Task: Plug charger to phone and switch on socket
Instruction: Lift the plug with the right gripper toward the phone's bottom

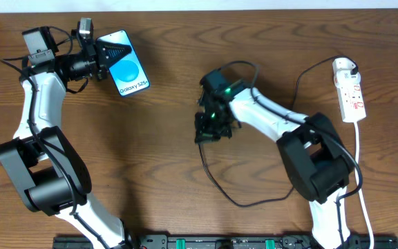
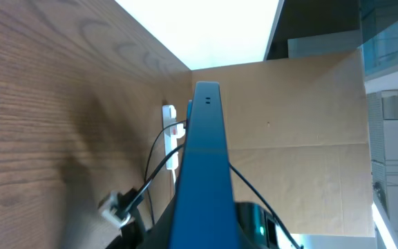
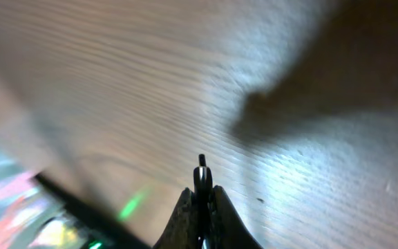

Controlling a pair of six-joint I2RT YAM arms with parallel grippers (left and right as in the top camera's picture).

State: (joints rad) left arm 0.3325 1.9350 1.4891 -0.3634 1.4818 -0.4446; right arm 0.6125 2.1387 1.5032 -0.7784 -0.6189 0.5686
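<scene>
My left gripper (image 1: pixel 108 55) at the back left is shut on the upper end of the phone (image 1: pixel 128 73), whose blue screen faces up. In the left wrist view the phone (image 2: pixel 202 159) runs straight ahead, seen edge-on. Near the table's middle, my right gripper (image 1: pixel 209 128) is shut on the charger's plug tip (image 3: pixel 200 169), which sticks out past the closed fingers (image 3: pixel 185 211) just above the wood. The thin black charger cable (image 1: pixel 254 203) loops toward the front and back up to the white adapter (image 1: pixel 344 67), which sits in the socket (image 1: pixel 352 97) at the far right.
The socket's white cord (image 1: pixel 360 166) trails along the right edge toward the front. A black rail (image 1: pixel 220 242) runs along the front edge. Bare wood lies between the phone and my right gripper.
</scene>
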